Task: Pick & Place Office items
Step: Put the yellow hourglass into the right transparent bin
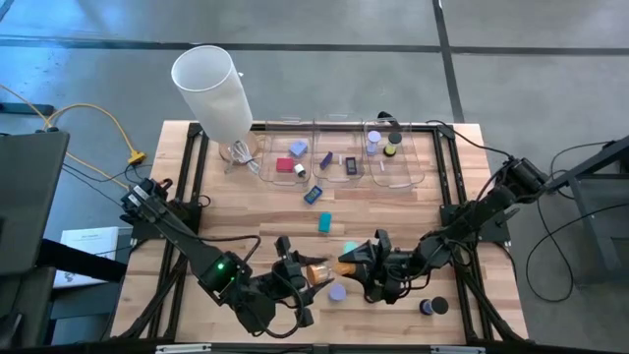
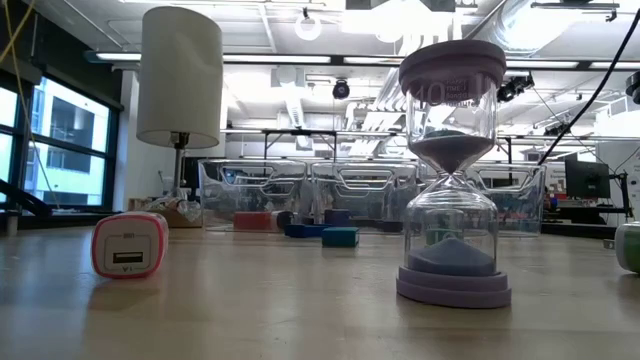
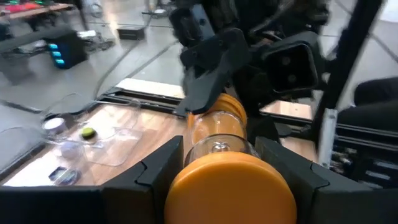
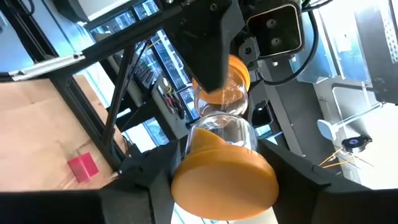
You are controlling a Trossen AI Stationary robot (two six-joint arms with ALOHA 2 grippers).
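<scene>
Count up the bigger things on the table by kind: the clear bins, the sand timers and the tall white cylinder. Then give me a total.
Clear bins: 3
Sand timers: 2 (orange sand timer, lavender sand timer)
Tall white cylinder: 1
Total: 6
</scene>
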